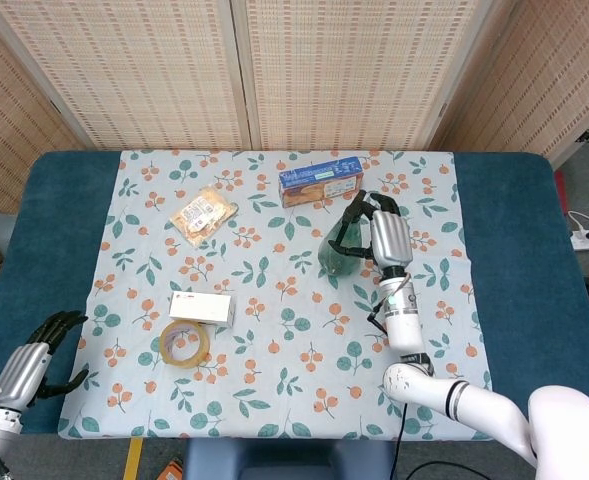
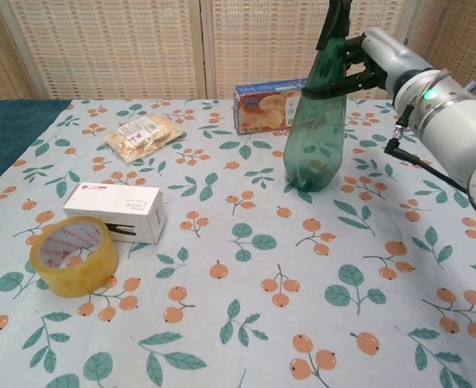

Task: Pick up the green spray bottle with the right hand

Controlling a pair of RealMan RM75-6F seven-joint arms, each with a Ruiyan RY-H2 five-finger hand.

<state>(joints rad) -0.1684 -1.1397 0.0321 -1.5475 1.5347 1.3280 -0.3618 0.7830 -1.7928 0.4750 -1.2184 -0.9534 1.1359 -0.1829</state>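
Observation:
The green spray bottle (image 2: 318,137) stands near the table's far right, its top leaning slightly. From above, the green spray bottle (image 1: 336,255) shows just left of my wrist. My right hand (image 2: 359,69) grips it around the neck below the trigger head, fingers wrapped from the right. In the head view my right hand (image 1: 374,228) covers the bottle's top. Whether the base touches the cloth I cannot tell. My left hand (image 1: 34,355) hangs off the table's near left corner, fingers apart, holding nothing.
A blue and orange cracker box (image 2: 270,105) lies just behind the bottle. A snack packet (image 2: 143,133) sits at the far left. A white carton (image 2: 115,212) and a roll of yellow tape (image 2: 73,255) lie near the front left on the floral cloth (image 2: 246,323).

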